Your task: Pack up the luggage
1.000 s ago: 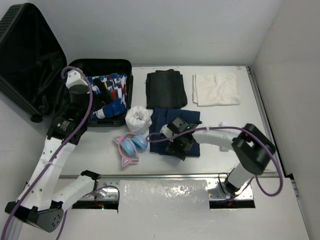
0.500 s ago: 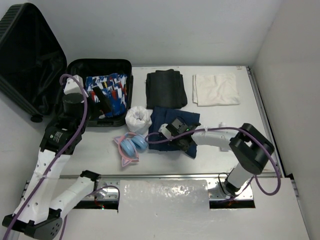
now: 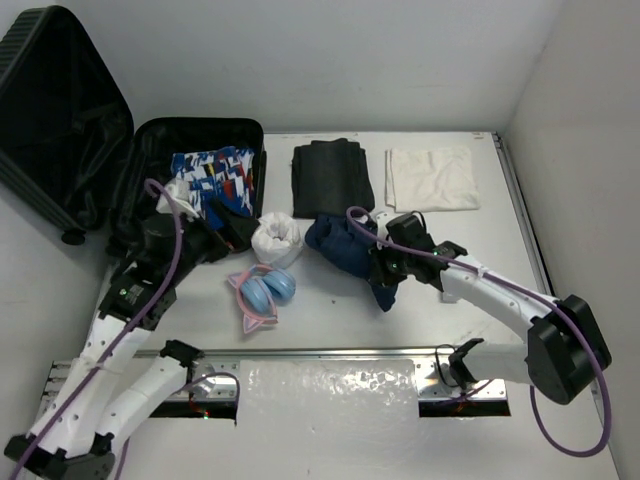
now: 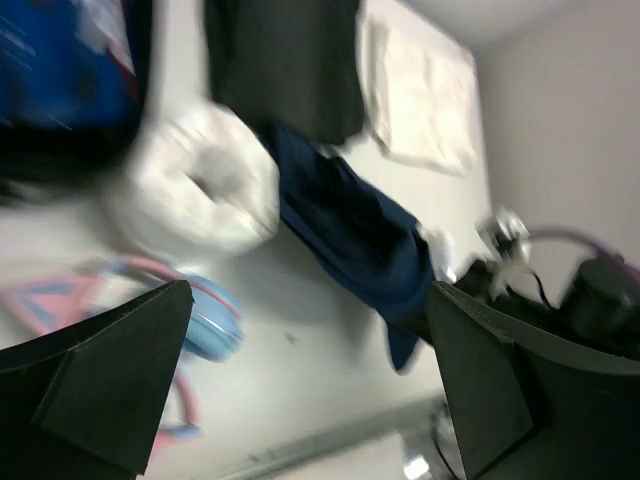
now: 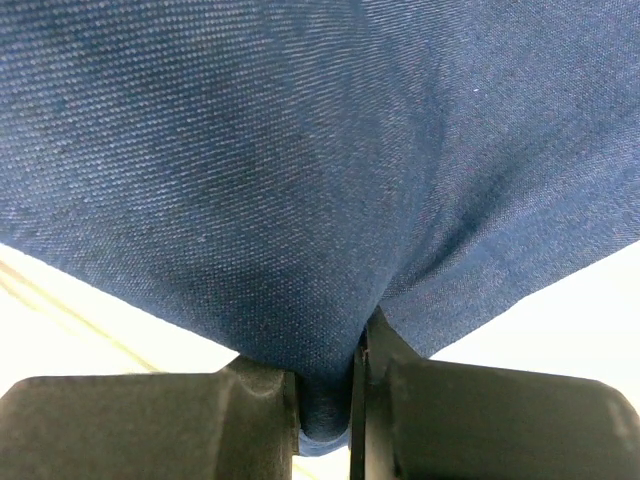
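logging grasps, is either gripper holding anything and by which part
The right gripper is shut on the navy blue garment, pinching a bunched fold of its cloth. The left gripper is open and holds nothing.

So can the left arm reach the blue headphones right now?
Probably yes. The headphones lie uncovered on the table, close to the left arm's open fingers, with nothing on top. The right arm's fingers are shut on the dark blue cloth, off to one side.

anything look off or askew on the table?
The navy garment is bunched, one end pinched in the shut right gripper; the black garment and white cloth lie flat and folded. Nothing looks spilled or damaged.
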Robot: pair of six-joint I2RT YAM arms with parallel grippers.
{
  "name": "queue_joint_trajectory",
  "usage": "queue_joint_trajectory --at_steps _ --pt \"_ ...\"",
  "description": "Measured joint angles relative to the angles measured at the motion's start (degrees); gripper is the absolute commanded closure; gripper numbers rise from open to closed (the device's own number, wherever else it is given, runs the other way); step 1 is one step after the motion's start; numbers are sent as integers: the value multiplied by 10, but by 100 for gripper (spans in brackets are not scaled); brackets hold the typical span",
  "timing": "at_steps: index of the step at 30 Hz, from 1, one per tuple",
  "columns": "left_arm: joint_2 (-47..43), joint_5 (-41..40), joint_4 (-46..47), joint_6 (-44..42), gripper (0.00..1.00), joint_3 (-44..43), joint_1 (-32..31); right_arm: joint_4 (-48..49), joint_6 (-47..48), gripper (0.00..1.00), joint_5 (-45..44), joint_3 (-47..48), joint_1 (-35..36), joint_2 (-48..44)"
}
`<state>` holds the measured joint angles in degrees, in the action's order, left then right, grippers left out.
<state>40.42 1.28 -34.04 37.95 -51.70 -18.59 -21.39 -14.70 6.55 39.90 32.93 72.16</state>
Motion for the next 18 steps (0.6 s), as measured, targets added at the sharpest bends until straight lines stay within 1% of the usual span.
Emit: queue_joint_trajectory --at_steps 3,5,8,10,11,13,18 --pt "9 -12 40 59 0 40 -74 14 -57 100 21 1 -2 -2" --pt "38 -46 70 96 0 50 -155 26 -88 100 41 1 -1 -2" --pt "109 -123 116 138 0 38 -282 47 -125 100 66 1 -1 -2" --pt "171 -160 139 164 0 19 -336 63 -142 100 80 -2 -1 -3" --pt "199 -180 152 180 0 17 -356 69 -149 100 86 -5 -1 -6" --pt "235 -210 168 212 0 18 -370 74 -156 100 92 -10 -1 -15" --pt "300 -261 213 260 0 7 -371 76 -160 100 104 -16 -1 -38"
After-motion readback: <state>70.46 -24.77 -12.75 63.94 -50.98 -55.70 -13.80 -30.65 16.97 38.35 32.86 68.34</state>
